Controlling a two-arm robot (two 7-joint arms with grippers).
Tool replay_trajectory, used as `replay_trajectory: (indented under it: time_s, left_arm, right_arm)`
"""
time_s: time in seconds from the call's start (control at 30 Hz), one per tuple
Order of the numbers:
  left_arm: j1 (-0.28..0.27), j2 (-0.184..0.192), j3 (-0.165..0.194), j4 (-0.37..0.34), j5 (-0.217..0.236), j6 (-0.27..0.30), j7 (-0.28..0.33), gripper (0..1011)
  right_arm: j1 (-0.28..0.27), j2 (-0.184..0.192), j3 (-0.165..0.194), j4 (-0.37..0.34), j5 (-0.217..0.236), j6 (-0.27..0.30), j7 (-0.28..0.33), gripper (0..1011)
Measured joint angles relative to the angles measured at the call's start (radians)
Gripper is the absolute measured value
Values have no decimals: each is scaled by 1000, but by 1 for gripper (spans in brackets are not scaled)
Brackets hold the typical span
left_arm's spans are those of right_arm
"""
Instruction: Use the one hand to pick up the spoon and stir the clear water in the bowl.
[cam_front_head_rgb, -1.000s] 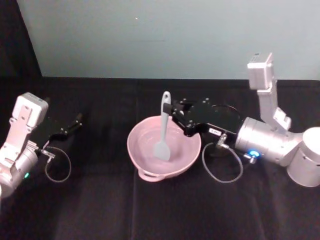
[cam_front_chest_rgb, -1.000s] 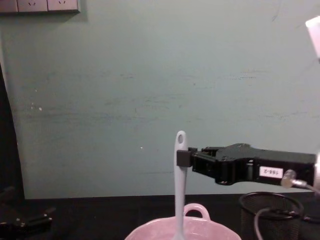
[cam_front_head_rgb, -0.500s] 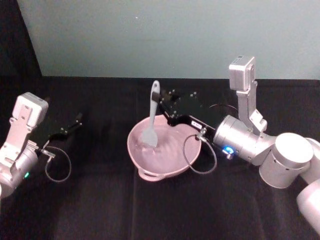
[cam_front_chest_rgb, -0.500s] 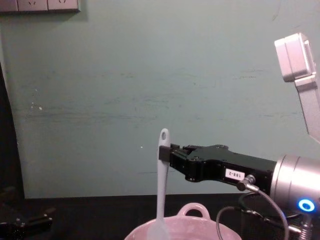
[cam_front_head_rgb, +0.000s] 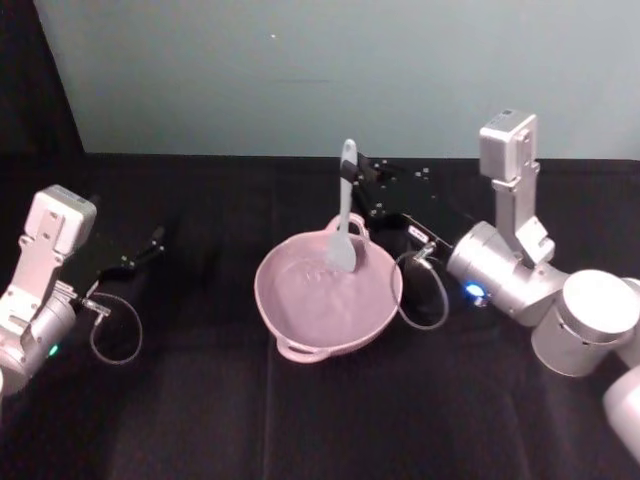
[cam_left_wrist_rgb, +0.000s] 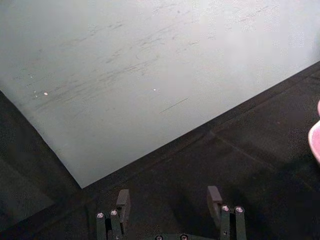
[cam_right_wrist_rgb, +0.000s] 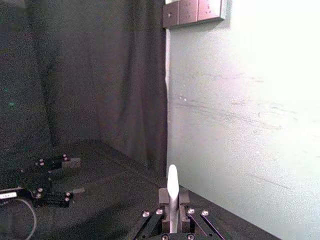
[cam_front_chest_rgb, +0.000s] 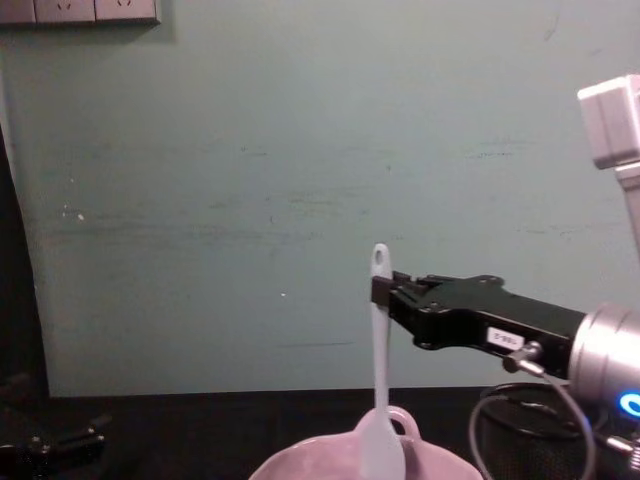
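Firmly, the black slim-jawed right gripper (cam_front_head_rgb: 356, 186) pinches the upper handle of the white plastic paddle-headed spoon (cam_front_head_rgb: 345, 228), holding it upright with its head over the far side of the wide pale pink ceramic bowl (cam_front_head_rgb: 268, 300). The left gripper (cam_front_head_rgb: 150, 243) rests well to the left, fingers (cam_left_wrist_rgb: 123, 199) spread apart.

Right pincer (cam_front_chest_rgb: 380, 290) clamped; left pincer (cam_left_wrist_rgb: 167, 196) parked, spread.

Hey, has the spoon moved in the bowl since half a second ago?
Yes. Held by the right hand, the spoon has swung from the left side of the bowl toward its far rim, rightward in the head view.
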Motion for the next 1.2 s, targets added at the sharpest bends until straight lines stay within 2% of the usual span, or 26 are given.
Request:
replay_trajectory:
  time_s: [0.2, 0.4, 0.6, 0.9, 1.13, 1.2]
  left_arm:
    - [0, 0, 0, 0, 0, 0, 0, 1011]
    - [0, 0, 0, 0, 0, 0, 0, 1011]
    - [0, 0, 0, 0, 0, 0, 0, 1011]
    - [0, 0, 0, 0, 0, 0, 0, 1011]
    - [0, 0, 0, 0, 0, 0, 0, 1011]
    - [0, 0, 0, 0, 0, 0, 0, 1011]
  right_arm:
    - [-34, 43, 31, -57, 12, 42, 24, 112]
    - [-95, 86, 68, -157, 67, 95, 78, 112]
    - [-130, 94, 74, -201, 98, 125, 110, 112]
    - [-127, 45, 37, -170, 111, 134, 124, 112]
    - [-97, -21, 17, -93, 71, 72, 102, 112]
    - [-87, -44, 18, -61, 45, 40, 83, 112]
